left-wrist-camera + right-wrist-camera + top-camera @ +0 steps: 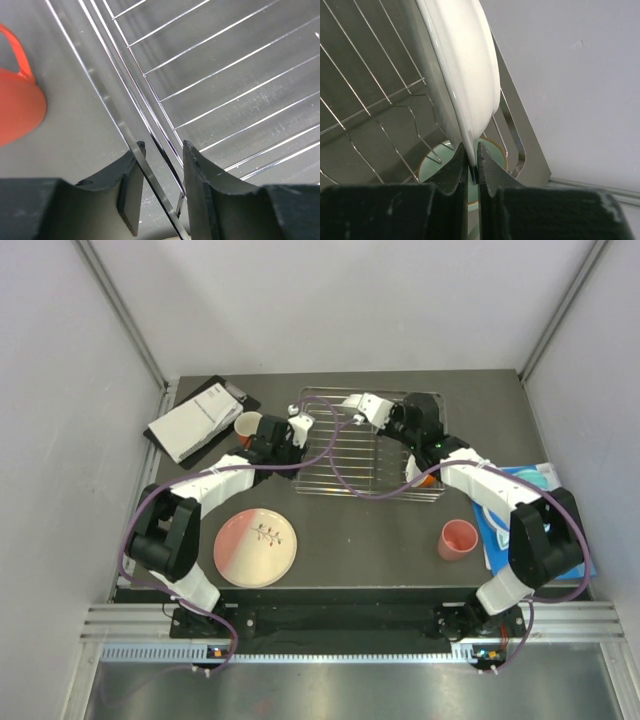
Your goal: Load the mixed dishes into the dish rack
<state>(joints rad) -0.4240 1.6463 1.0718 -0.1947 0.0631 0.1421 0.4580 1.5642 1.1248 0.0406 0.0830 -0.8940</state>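
Note:
The silver wire dish rack (340, 455) stands at the table's middle back. My right gripper (358, 404) hangs over its far side. In the right wrist view it (472, 150) is shut on the rim of the white plate (465, 65), held on edge above the rack's wires (365, 100). The mint green bowl (435, 162) lies below it. My left gripper (300, 426) is at the rack's left edge, and in the left wrist view its jaws (162, 147) are open astride the rack's edge strip (125, 135). The orange mug (247, 426) (15, 100) stands just left of it.
The pink-and-cream plate (256, 546) lies front left and the salmon-pink cup (458, 539) front right. A black-and-white booklet (195, 420) lies back left. Turquoise items on a blue mat (530, 485) sit by the right wall.

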